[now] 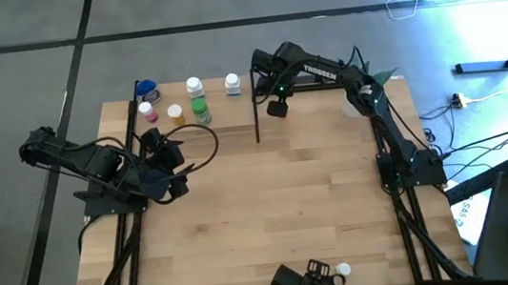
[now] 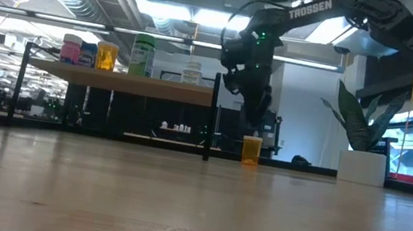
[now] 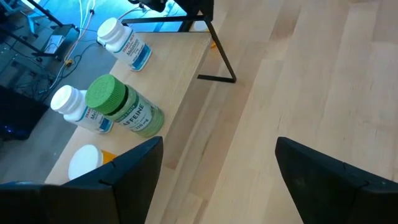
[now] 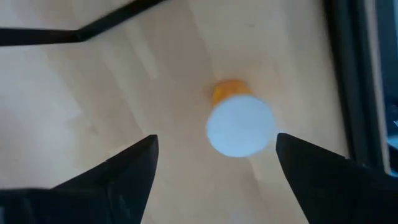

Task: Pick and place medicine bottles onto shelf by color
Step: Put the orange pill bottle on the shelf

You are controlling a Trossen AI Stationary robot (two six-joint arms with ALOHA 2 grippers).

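Overhead, the left gripper [image 1: 169, 167] sits near the table's left edge, just in front of the shelf [image 1: 221, 108]; its wrist camera shows the fingers [image 3: 118, 180] spread wide with nothing between them. That camera also reveals what the top view blurs: a green-capped green bottle [image 3: 124, 111] labelled caffeine, two white bottles with blue-edged labels [image 3: 79, 111] [image 3: 123, 45], and part of an orange one [image 3: 87, 160] by the finger.

From above, six bottles can be counted on the shelf: blue [image 1: 147, 89], pink [image 1: 147, 110], orange [image 1: 176, 115], a white cap [image 1: 194, 86] behind the green bottle [image 1: 199, 108], and a white bottle [image 1: 232, 84] farthest right. The level view lines them up on the raised board, though fewer separate there: pink-and-blue labels [image 2: 79, 51], orange [image 2: 106, 55], green [image 2: 143, 55], white [image 2: 190, 73].

Right of the shelf's post, the right gripper [image 1: 277, 107] hangs over the tabletop. Only the low view and its own wrist camera show what lies below it: a seventh bottle, orange with a white cap [image 2: 251, 149] [image 4: 239, 123], standing upright on the table [image 1: 281, 207] just beside the shelf. The gripper's fingers [image 4: 124, 171] are wide open, straddling it from above without touching. One more white-capped object [image 1: 343, 269] sits at the table's near edge.
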